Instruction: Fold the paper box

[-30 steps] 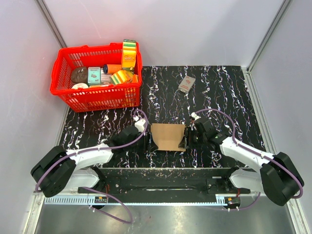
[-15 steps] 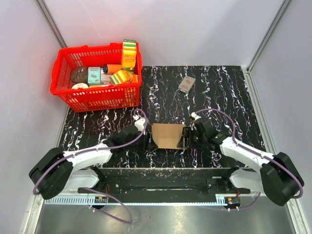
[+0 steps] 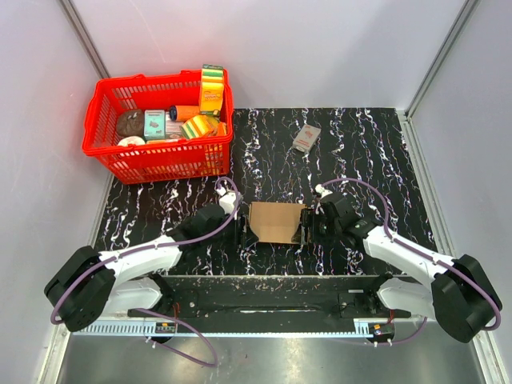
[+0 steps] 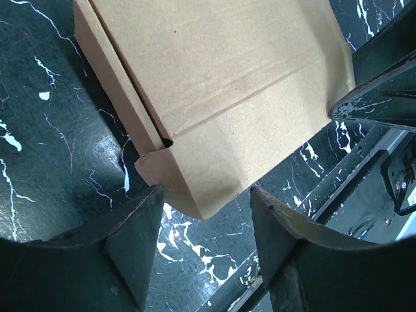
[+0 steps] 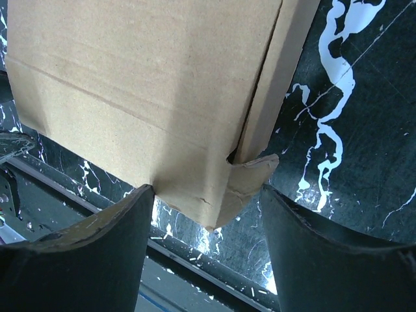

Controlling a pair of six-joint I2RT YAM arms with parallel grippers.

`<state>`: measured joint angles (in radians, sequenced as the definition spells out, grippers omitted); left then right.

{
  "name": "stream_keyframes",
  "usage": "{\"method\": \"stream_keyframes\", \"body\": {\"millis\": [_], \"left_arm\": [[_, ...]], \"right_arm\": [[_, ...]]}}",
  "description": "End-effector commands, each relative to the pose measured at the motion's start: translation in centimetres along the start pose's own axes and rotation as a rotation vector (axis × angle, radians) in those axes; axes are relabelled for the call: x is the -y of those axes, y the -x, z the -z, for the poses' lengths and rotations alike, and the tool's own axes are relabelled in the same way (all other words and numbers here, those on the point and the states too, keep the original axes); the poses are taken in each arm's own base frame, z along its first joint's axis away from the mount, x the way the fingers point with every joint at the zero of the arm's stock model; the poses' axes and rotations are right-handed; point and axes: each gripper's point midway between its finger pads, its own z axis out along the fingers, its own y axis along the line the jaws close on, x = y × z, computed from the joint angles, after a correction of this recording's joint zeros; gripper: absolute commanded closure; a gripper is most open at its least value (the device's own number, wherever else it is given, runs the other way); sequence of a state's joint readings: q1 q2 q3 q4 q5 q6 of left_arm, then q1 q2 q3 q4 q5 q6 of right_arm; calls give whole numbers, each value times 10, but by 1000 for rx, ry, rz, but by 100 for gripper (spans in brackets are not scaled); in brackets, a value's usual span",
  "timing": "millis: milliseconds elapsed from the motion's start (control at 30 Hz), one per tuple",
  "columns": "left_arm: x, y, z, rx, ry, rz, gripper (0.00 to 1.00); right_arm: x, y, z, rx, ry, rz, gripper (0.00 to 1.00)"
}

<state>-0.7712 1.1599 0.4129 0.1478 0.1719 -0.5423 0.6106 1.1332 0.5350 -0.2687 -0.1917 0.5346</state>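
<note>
The paper box [image 3: 276,223] is plain brown cardboard, matte and faintly fibrous. It is a slim rectangular shape lying flat on the tabletop [image 3: 360,152], a glossy black surface veined with white like marble. It sits toward the near edge, midway between the two arms.

In the left wrist view, a soft crease runs across the box's [image 4: 221,84] top panel. A narrow side wall folds down along one edge, with a small dark notch where the fold meets the corner flap. The right wrist view shows the same build on the opposite end [image 5: 143,84], with a slightly crumpled tab at the corner.

The left end effector [image 3: 242,232] is at the box's left end with its dark, scuffed fingers [image 4: 133,240] spread wide. A corner of the cardboard pokes into the gap [image 4: 205,201]. The right end effector [image 3: 306,226] mirrors it at the right end, its fingers [image 5: 110,253] equally wide apart around that corner [image 5: 205,195]. Neither grips anything, and whether any fingertip brushes the cardboard is hard to judge from these angles.

A red plastic lattice basket [image 3: 104,156] of groceries stands at the far left. A small printed packet [image 3: 306,138] lies well beyond the box.
</note>
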Motion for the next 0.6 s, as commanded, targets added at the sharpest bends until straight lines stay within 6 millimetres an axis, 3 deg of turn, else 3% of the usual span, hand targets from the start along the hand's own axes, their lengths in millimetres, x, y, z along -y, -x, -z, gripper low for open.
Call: {"method": "stream_keyframes", "body": {"millis": [0,233,567], "left_arm": [[10,26,2,71,-20,-27,40],[8,28,2,75,-14,-30,39],[15,29,-1,66,-50,-21,40]], "right_arm": [[-9,17,6,54,8,34,28],[-11,20,8,62,12,39,39],[-14,21,8,60,28,42,45]]}}
